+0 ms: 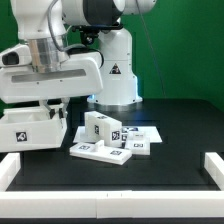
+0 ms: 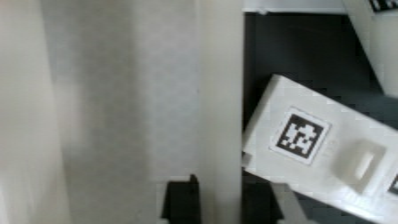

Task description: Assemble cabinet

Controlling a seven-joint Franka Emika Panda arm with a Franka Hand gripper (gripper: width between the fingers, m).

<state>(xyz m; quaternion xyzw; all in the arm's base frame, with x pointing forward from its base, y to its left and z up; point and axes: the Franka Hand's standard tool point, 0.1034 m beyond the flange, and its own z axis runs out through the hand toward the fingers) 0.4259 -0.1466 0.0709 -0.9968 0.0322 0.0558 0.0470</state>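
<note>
1. The pincer (image 1: 48, 104) hangs low on the exterior view's left, right at the top of the white box shell (image 1: 25, 130), which sits on the black surface (image 1: 170, 150) with one tagged face toward the camera.
2. In the wrist view, one dark finger (image 2: 180, 200) lies against a tall white wall, probably the shell's. A narrow white strip runs beside it. The other finger is not clearly visible, so I cannot tell whether the pincer is clamped on that wall or merely straddling it.
3. The other loose parts (image 1: 112, 138), small tagged blocks and flat panels, lie bunched mid-surface, near the shell but apart from it.
4. A tagged panel (image 2: 311, 140) shows tilted in the wrist view, just beside the wall.
5. Risks, as I judge them:
   - A thin wall held near its edge could slip or let the shell pivot if lifted.
   - Swinging the shell toward the pile could knock the panels and scatter their poses.
   - Closing off-centre might shove the shell sideways instead of gripping it.
</note>
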